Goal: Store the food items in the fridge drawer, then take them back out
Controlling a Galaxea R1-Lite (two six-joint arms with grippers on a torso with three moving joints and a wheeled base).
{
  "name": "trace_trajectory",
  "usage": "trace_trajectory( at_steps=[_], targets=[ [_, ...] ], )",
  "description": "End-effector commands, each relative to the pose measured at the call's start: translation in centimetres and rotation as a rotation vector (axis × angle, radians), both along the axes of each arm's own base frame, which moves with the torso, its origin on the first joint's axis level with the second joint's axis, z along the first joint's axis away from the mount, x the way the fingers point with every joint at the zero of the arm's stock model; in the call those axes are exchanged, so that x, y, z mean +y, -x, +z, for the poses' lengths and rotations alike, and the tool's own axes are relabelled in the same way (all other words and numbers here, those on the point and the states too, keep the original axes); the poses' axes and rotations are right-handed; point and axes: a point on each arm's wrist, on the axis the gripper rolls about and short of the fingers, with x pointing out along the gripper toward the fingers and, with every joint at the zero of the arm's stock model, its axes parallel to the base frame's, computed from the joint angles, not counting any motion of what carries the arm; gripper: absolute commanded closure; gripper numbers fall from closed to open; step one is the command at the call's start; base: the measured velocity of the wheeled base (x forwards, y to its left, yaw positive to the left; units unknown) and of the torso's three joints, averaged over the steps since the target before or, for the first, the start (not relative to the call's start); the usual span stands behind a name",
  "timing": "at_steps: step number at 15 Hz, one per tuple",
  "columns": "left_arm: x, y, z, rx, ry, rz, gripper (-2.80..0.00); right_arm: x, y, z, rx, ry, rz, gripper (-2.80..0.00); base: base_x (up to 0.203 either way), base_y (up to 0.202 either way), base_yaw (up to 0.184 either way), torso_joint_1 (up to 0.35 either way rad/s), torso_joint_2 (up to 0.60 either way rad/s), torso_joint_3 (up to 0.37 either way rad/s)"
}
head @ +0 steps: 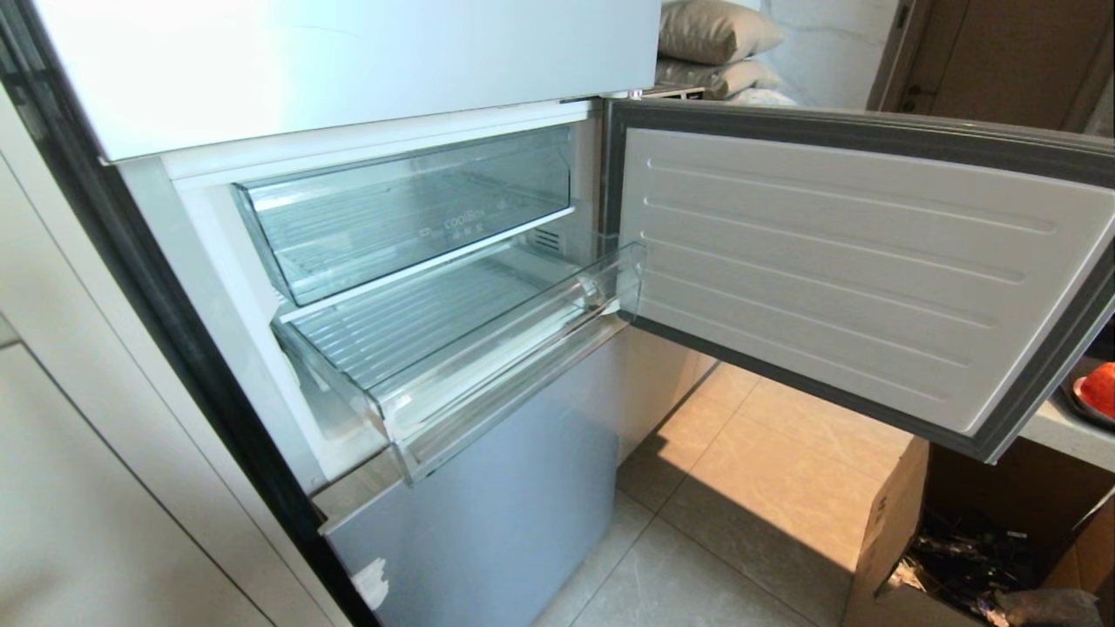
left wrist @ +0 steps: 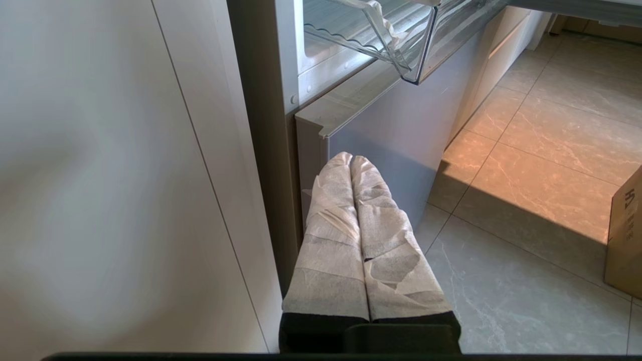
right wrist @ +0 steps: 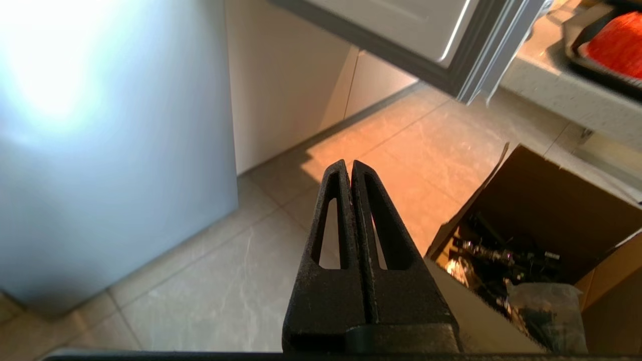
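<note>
The fridge drawer (head: 523,348), clear plastic with a ribbed floor and a stepped front lip, stands pulled out and holds nothing; its corner (left wrist: 409,50) shows in the left wrist view. One red-orange food item (head: 1100,389) lies on a dark plate on the counter at the far right, and also shows as a red shape (right wrist: 617,42) in the right wrist view. My left gripper (left wrist: 351,158), with white-wrapped fingers, is shut and empty, low beside the fridge's bottom door. My right gripper (right wrist: 349,164), black, is shut and empty above the tiled floor. Neither arm shows in the head view.
The fridge door (head: 854,261) swings wide open to the right. Above the pulled-out drawer sits a clear drawer with a flat front (head: 409,218). An open cardboard box (head: 906,540) with dark clutter stands on the floor under the counter (head: 1058,431). A white cabinet panel (head: 104,488) flanks the fridge's left.
</note>
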Motion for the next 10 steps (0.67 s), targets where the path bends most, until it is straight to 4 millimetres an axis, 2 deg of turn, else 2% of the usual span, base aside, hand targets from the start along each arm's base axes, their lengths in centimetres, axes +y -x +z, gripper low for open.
trace_trajectory(
  at_steps=[1, 10],
  targets=[
    [0.0, -0.01, 0.0, 0.001, 0.001, 0.0, 0.0, 0.0, 0.29, -0.26, -0.031, -0.007, -0.006, 0.0, 0.0, 0.0, 0.0, 0.0, 0.0, 0.0],
    [0.0, -0.01, 0.0, 0.001, 0.001, 0.0, 0.0, -0.03, 0.3, -0.19, -0.034, -0.067, -0.022, 0.0, 0.0, 0.0, 0.0, 0.0, 0.0, 0.0]
  ],
)
